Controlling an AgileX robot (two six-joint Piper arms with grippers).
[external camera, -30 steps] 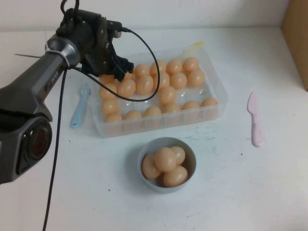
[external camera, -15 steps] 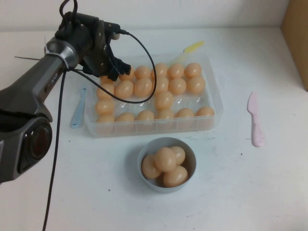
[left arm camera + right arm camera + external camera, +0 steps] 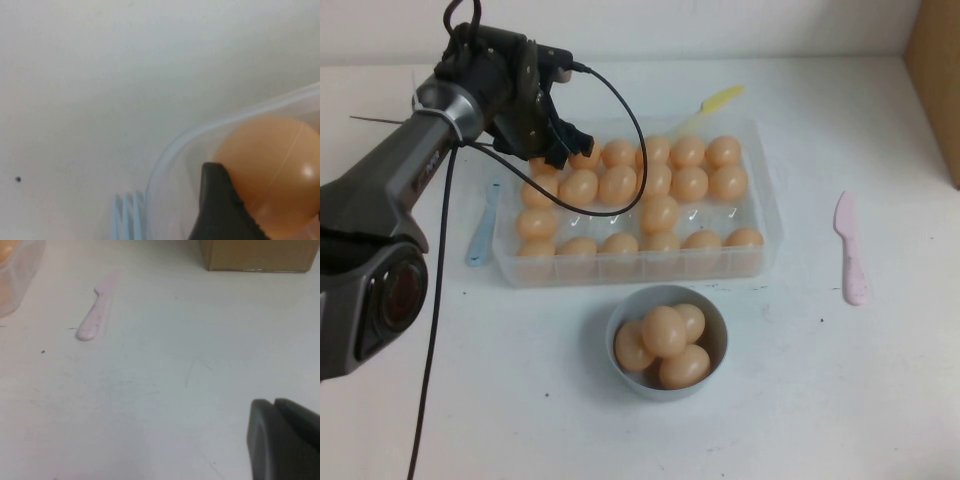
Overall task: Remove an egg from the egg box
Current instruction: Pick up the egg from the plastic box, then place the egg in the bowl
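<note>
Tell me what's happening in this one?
The left end effector is down in the far left corner of the egg box, closed around an egg; a finger presses its side. The egg has not been lifted out. Several eggs already sit in the grey-blue bowl in front of the box. The right end effector hovers, closed, over bare table near the pink knife.

The egg box sat mid-table, the bowl before it. A fork lay just left, a knife well right.
</note>
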